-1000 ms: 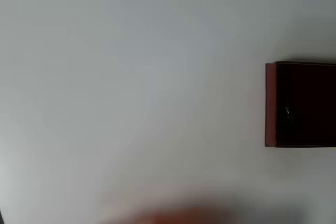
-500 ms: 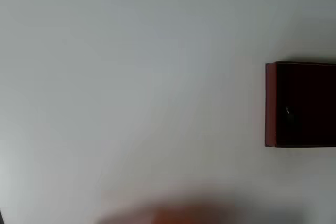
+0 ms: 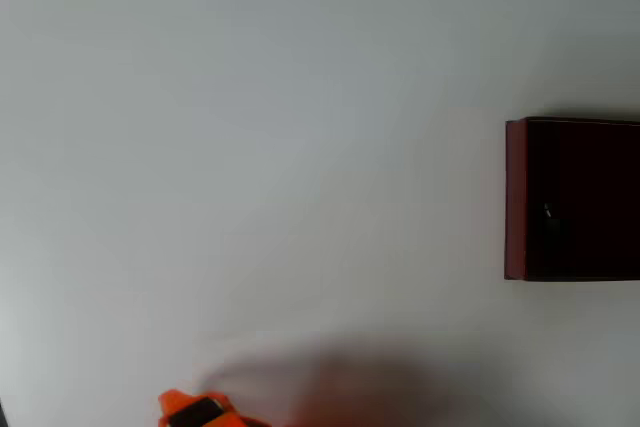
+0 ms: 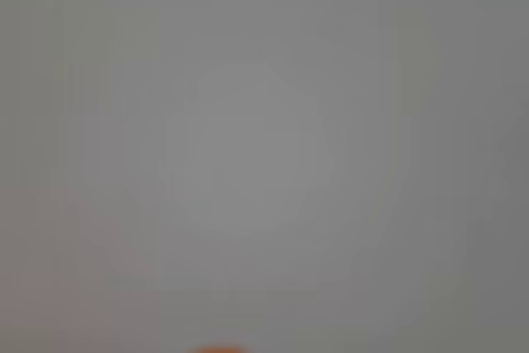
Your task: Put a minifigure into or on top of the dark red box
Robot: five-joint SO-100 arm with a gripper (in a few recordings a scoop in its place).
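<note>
As the box (image 3: 572, 199) sits at the overhead view's right edge, a small pale speck inside it may be the minifigure (image 3: 547, 212) | gripper (image 3: 196, 413) well left and below the box | jaw state unreadable.

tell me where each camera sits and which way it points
Overhead view: fixed above the white table, looking straight down. The red box sits at the right edge with a small pale speck, perhaps the figure, inside; an orange part of the arm pokes in at the bottom edge.
Wrist view: rides on the arm, facing a blurred grey-white surface, likely the table; an orange sliver of the robot shows at the bottom edge.
Shared: the pale table and an orange part of the robot.
</note>
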